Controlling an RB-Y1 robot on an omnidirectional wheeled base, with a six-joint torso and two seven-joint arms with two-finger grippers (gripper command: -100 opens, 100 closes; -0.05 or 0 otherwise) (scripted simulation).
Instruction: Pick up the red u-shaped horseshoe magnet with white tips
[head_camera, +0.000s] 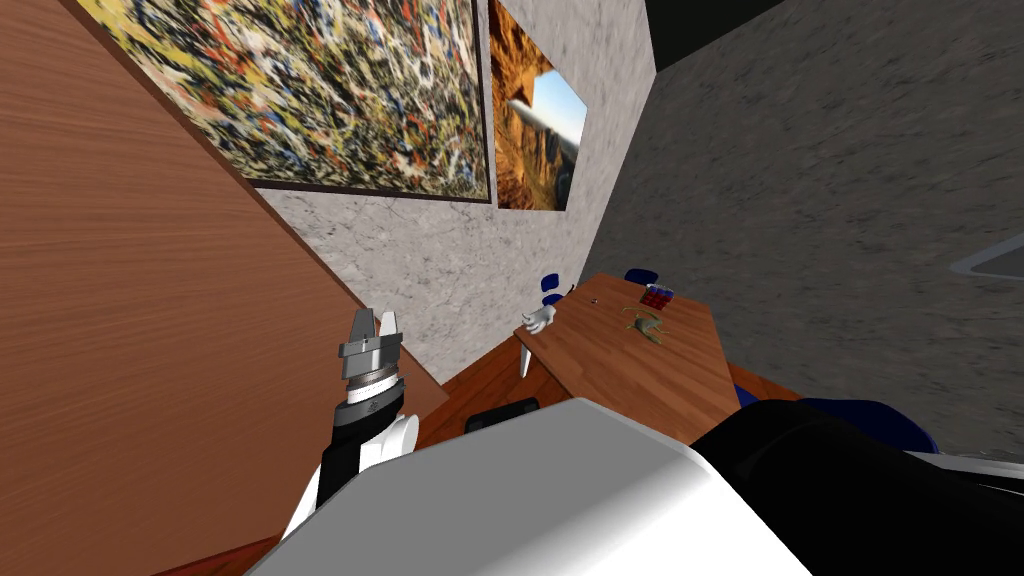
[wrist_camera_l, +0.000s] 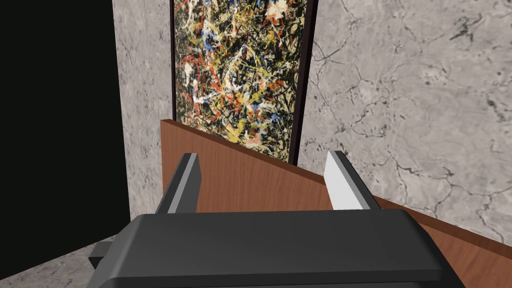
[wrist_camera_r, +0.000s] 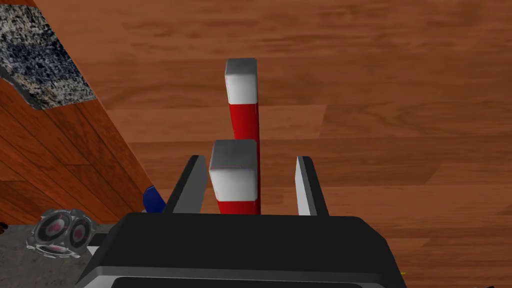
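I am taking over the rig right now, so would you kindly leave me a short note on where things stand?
Left gripper: open, empty, raised on my left side.
Right gripper: set around the red magnet, whose white tips point up towards it, over the wooden tabletop. I cannot tell whether it is clamped.
Done: the approach to the magnet.
Left: confirm the grip, then lift the magnet clear.

The left end effector (wrist_camera_l: 263, 155) has thin grey blades on a dark box.
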